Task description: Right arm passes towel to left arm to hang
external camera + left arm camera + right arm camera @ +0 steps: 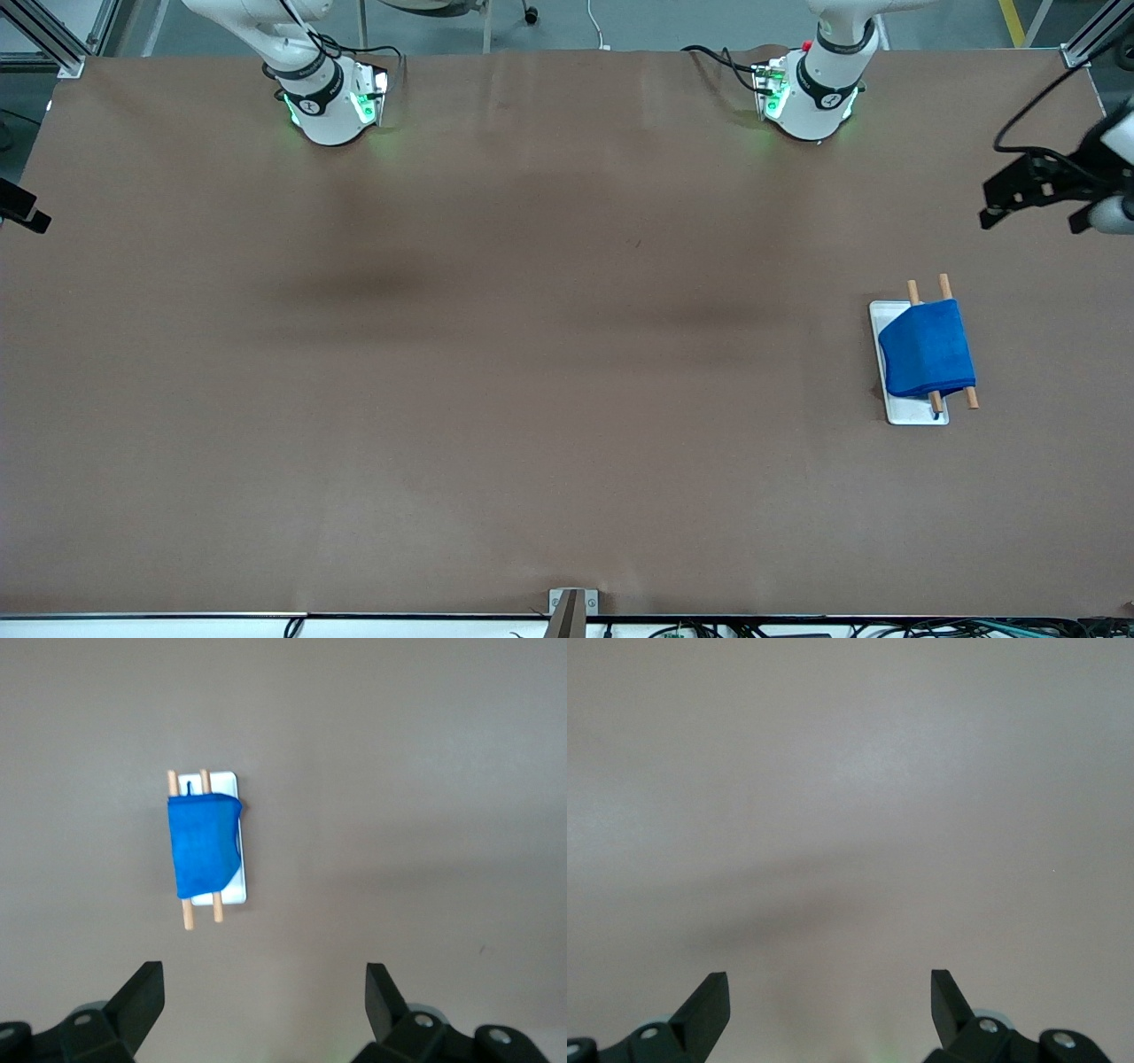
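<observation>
A wide brown worktop (532, 399) fills the front view. Two white robot arms stand on green-lit bases along the top edge of the frame. The right arm (319, 89) has its base at the upper left of the frame. The left arm (819, 84) has its base at the upper right and a small red knob on it.

The towel (926, 347), bright blue, sits in the right part of the frame, a little below mid-height. It is draped over two wooden rods (937, 400) that lie side by side; their ends stick out from under the cloth at both sides. The rods rest over a small white tray (886, 403) lying flat on the worktop, toward the left arm's end.

The left gripper (1036, 190) shows at the right edge of the front view, up in the air, above the towel in the frame. In the left wrist view its two black fingers (142, 997) stand wide apart and hold nothing, with the towel, rods and tray seen between them farther off.

The right gripper (830, 997) appears in the right wrist view and, in part, at the left edge of the front view. Its black fingers (709, 1001) are also spread wide and empty, over bare brown worktop.
</observation>
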